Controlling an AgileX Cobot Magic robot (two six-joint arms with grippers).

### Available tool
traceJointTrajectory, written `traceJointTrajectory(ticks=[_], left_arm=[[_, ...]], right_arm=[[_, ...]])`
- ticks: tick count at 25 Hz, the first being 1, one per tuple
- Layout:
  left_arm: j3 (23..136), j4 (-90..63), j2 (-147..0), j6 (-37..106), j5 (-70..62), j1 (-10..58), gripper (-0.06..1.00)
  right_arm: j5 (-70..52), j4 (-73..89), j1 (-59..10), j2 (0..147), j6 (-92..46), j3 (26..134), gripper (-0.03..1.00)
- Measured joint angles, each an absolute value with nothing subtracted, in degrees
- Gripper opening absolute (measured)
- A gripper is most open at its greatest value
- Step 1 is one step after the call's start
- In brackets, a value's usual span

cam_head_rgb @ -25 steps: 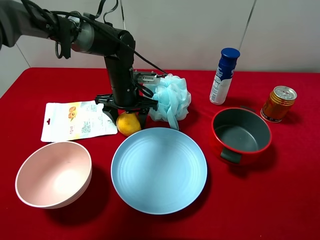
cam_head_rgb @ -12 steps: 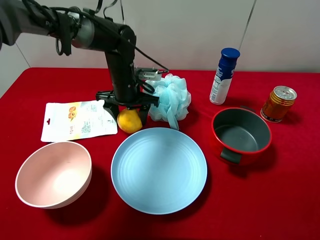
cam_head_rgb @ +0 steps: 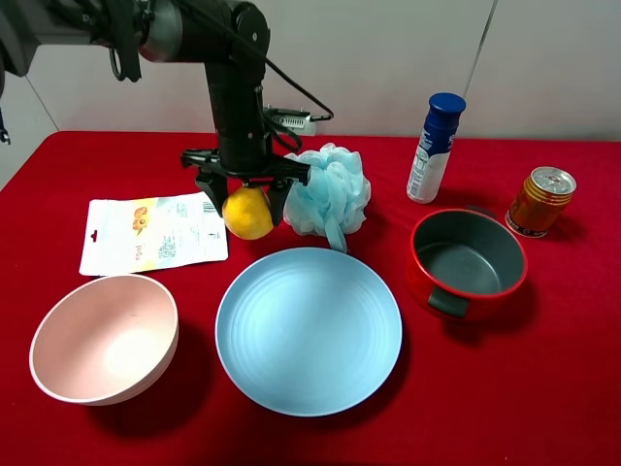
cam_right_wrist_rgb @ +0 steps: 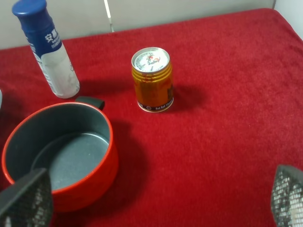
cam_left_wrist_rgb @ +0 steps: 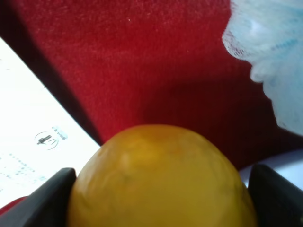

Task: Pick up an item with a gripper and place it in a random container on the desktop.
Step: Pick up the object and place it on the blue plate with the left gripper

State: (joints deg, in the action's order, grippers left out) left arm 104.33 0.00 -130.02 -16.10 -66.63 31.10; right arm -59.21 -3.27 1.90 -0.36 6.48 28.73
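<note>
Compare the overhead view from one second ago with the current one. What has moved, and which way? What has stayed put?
The left gripper, shut on the lemon, has risen and carried it up, apparently clear of the red cloth. The blue plate, pink bowl, red pot, sponge, bottle, can and packet have not moved.

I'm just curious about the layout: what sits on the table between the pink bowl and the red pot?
The light blue plate, empty, lies between the pink bowl and the red pot. The exterior high view shows this.
</note>
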Motion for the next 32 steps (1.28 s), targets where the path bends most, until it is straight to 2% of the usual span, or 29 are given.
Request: traceJointTrajectory(ticks=[18, 32], left_arm=[[105.3, 1.3, -120.5, -13.6, -66.8, 31.3, 0.7], [105.3, 1.6, -117.3, -13.3, -66.9, 36.9, 0.7]], right_arm=[[-59.2, -3.3, 1.9, -0.4, 6.5, 28.7, 0.69], [-59.2, -3.3, 1.9, -0.4, 6.5, 28.7, 0.69]])
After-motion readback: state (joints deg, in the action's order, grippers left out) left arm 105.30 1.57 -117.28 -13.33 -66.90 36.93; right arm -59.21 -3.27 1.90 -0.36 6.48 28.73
